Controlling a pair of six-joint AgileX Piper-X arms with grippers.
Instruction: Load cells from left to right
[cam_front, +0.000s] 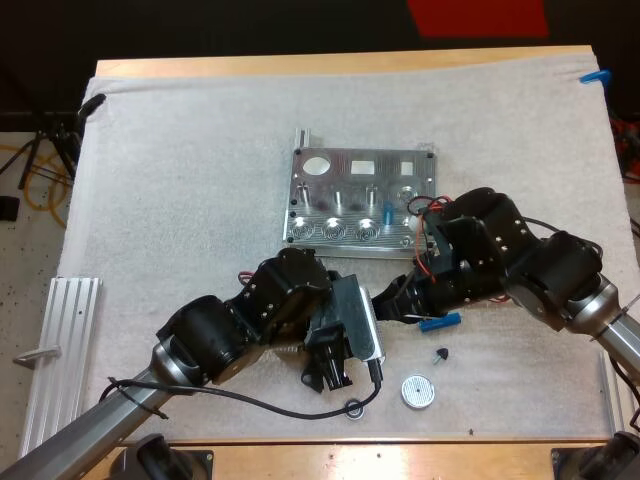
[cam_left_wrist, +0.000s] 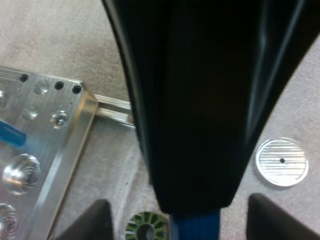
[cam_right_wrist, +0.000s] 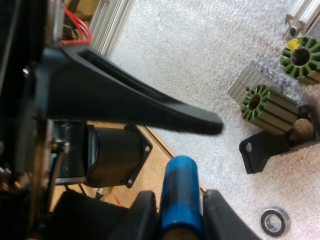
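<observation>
The metal fixture (cam_front: 365, 200) lies mid-mat with one blue cylinder (cam_front: 389, 212) standing in it; the left wrist view also catches the fixture (cam_left_wrist: 40, 150) and that cylinder (cam_left_wrist: 10, 134). My right gripper (cam_front: 430, 318) (cam_right_wrist: 181, 210) is shut on another blue cylinder (cam_right_wrist: 180, 190) (cam_front: 440, 322) just in front of the fixture. My left gripper (cam_front: 392, 303) (cam_left_wrist: 187, 220) meets it there and is open. Its fingers (cam_left_wrist: 95, 220) stand wide apart with the blue piece (cam_left_wrist: 195, 227) between them. One left finger (cam_right_wrist: 150, 105) reaches past the cylinder's tip.
A round metal disc (cam_front: 419, 391) (cam_left_wrist: 281, 161), a small dark part (cam_front: 441, 354) and a black ring (cam_front: 354, 408) (cam_right_wrist: 274, 221) lie near the front edge. Green slotted rings (cam_right_wrist: 265, 107) (cam_left_wrist: 145, 227) sit by the left arm. An aluminium rail (cam_front: 60, 360) lies at the left.
</observation>
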